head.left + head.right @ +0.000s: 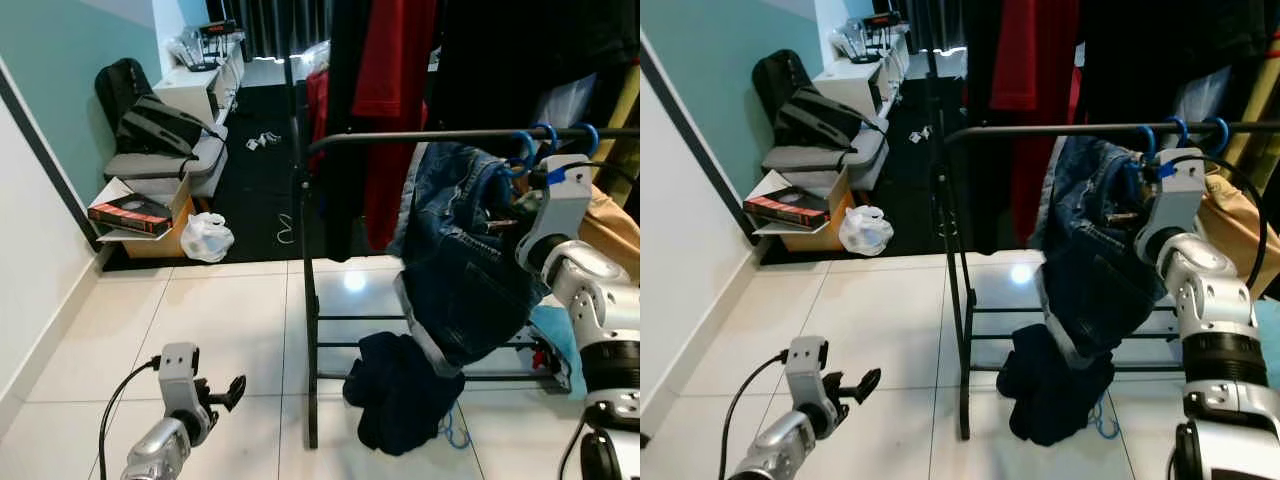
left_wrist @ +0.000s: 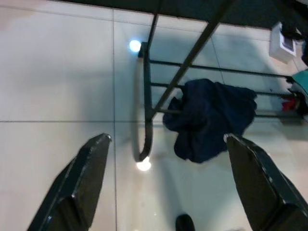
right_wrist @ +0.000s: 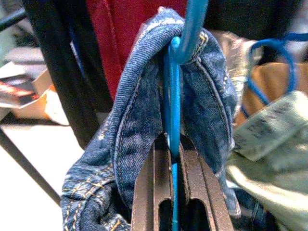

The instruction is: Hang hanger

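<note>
A black clothes rack (image 1: pixel 311 330) stands on the white tiled floor (image 1: pixel 230 330). A dark blue garment (image 1: pixel 400 395) lies crumpled at its foot, a white plastic bag (image 1: pixel 207 238) farther back.

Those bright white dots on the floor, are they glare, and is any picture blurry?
Yes, glare: in the left eye view a lamp's reflection shines on the glossy tiles behind the clothes rack; the left wrist view shows two such spots. The right wrist view is sharp on the blue hanger and jeans, soft on everything behind.
</note>
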Tool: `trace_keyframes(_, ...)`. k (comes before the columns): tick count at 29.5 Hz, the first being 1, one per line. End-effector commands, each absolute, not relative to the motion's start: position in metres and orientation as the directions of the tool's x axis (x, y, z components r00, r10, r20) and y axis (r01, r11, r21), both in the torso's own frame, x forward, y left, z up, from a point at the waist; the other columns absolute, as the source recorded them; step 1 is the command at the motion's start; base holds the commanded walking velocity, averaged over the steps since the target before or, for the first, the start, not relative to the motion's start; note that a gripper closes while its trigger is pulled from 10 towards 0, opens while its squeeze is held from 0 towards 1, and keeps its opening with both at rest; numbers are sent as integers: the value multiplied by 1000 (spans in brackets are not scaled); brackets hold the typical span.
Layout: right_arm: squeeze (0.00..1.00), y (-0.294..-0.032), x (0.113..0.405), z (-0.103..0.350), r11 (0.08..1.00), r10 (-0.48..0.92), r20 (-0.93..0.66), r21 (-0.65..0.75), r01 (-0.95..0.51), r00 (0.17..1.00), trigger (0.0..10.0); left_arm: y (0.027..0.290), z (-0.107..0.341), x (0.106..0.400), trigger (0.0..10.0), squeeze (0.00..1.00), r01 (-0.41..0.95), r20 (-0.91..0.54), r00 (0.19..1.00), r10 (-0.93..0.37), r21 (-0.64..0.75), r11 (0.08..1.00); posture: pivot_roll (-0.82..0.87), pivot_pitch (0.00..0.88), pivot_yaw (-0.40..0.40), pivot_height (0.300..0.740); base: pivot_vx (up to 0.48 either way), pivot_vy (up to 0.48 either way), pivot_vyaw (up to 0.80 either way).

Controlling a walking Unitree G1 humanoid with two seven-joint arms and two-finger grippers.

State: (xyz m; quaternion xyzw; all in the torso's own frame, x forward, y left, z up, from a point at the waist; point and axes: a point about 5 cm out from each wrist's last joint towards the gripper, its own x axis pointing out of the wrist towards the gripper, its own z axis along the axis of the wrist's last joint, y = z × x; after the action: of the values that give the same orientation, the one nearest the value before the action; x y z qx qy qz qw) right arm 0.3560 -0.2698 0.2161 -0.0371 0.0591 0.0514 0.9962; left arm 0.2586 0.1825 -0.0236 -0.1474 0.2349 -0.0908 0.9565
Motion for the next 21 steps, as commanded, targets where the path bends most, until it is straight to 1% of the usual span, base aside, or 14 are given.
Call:
trace_keyframes(1,0,-264,357,227,986,131,-90,-90,-139,987,10000,188,-22,259,10000,0,103,-423,876,-233,-309,945,-119,0,49,740,360,0,0)
trace_keyframes(7,0,-265,359,231,992,100,-106,-67,-107,989,10000,186,-23,259,10000,0,106,-421,876,-236,-308,945,-114,0,46,740,358,0,0)
trace_keyframes(15,0,-261,359,234,988,123,-103,-78,-131,987,10000,189,-23,258,10000,0,100,-425,876,-229,-306,947,-113,0,45,740,358,0,0)
trace_keyframes(19,0,-265,359,230,992,76,-143,-85,-89,987,10000,189,-25,257,10000,0,85,-442,869,-223,-310,947,-111,0,45,740,0,0,0)
trace_keyframes(20,0,-274,360,222,995,-8,-205,-103,-14,979,10000,189,-26,256,10000,0,85,-451,864,-224,-308,948,-110,0,46,740,0,0,0)
trace_keyframes(21,0,-274,360,222,995,-8,-205,-103,-14,979,10000,189,-26,256,10000,0,85,-451,864,-224,-308,948,-110,0,46,740,0,0,0)
